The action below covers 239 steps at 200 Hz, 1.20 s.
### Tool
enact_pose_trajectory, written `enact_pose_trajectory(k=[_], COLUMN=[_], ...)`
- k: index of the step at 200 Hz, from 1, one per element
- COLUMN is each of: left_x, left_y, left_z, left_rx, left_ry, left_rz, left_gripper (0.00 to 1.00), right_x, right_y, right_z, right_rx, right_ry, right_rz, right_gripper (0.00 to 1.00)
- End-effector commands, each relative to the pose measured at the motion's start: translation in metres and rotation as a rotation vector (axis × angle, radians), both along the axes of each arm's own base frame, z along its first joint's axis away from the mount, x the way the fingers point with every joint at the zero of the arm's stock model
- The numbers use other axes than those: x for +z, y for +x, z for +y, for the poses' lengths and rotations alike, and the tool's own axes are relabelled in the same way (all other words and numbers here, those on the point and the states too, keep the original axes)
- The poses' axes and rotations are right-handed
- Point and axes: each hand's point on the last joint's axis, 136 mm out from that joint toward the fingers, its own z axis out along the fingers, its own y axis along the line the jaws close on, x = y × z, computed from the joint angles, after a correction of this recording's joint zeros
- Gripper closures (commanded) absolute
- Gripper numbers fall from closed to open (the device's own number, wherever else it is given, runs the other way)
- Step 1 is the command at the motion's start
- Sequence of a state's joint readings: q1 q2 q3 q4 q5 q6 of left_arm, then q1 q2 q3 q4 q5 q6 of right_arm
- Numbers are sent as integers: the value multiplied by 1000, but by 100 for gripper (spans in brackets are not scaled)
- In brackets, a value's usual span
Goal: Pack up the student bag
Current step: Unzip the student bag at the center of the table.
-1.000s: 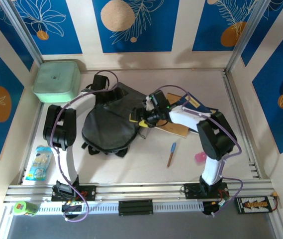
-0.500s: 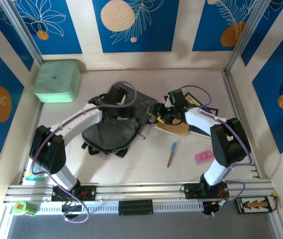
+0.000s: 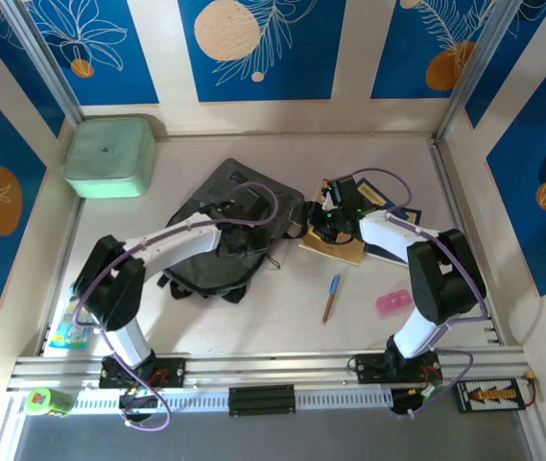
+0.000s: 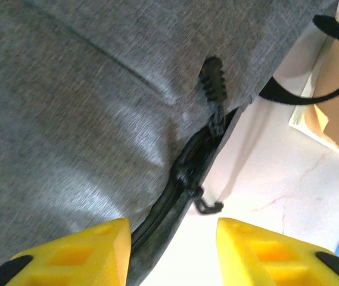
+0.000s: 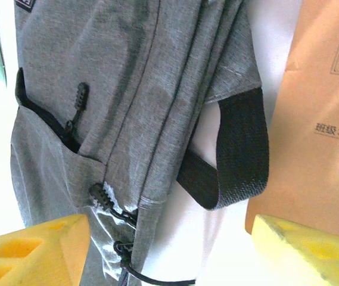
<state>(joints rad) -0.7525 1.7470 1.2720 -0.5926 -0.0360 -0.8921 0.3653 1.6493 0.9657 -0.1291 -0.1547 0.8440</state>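
Around: mint-green box [image 3: 109,156] in far-left corner; brown notebook [image 3: 335,248], pen [image 3: 331,297], pink block [image 3: 392,303] at right of worktop [image 3: 282,327]. Student bag [image 3: 237,182] mid-worktop, partly hidden under left arm [image 3: 172,238]. Left pincer [image 4: 172,244] spread, astride bag's zip edge [image 4: 178,185]; right pincer [image 5: 172,250] spread wide over black strap [image 5: 240,149].

Left gripper [image 3: 249,235] over student bag [image 3: 217,187]
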Motion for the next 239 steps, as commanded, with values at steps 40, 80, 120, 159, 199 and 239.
enact_pose_trajectory(k=[40, 80, 120, 159, 199, 239], left_x=[-15, -22, -36, -44, -33, -6], left_y=[7, 3, -2, 4, 7, -7], left_z=[-21, -16, -19, -22, -28, -39], left_rx=[17, 36, 27, 29, 25, -49], left_ry=[34, 110, 144, 152, 120, -8], left_rz=[50, 68, 89, 80, 62, 91], left_gripper=[73, 73, 73, 76, 91, 99], right_x=[8, 8, 9, 9, 11, 11], right_y=[-2, -1, 0, 0, -1, -3], right_z=[-13, -16, -19, -16, -12, 3], right_rx=[-23, -23, -26, -17, 4, 50], right_ry=[0, 4, 4, 13, 16, 46], right_rz=[-24, -28, -31, -26, -25, -9], right_gripper=[27, 27, 27, 27, 27, 27])
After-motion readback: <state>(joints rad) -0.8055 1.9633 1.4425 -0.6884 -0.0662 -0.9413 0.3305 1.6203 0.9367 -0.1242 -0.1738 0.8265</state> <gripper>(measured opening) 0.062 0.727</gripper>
